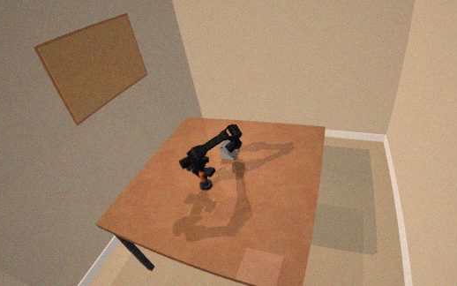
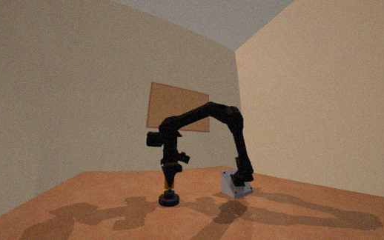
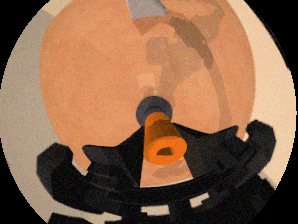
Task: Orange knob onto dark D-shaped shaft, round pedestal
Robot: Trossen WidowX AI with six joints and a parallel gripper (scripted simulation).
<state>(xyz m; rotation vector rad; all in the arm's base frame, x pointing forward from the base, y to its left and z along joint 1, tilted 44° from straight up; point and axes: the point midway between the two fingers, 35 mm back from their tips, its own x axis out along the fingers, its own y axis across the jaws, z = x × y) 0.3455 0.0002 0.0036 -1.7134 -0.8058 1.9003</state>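
My gripper (image 2: 169, 182) points straight down and is shut on the orange knob (image 3: 161, 140). The knob also shows in the top view (image 1: 202, 176) and, mostly hidden behind the dark fingers, in the exterior view (image 2: 166, 181). It hangs upright right over the dark round pedestal (image 2: 169, 200), with a small gap between them in the exterior view. In the wrist view the pedestal (image 3: 153, 108) peeks out just beyond the knob's far end. The pedestal also sits on the table in the top view (image 1: 206, 184). The D-shaped shaft is hidden by the knob and fingers.
The arm's grey base block (image 2: 236, 184) stands on the wooden table to the right of the pedestal, also seen in the top view (image 1: 228, 151). The table's left edge (image 1: 146, 168) lies some way off. A brown board (image 1: 90, 66) hangs on the wall.
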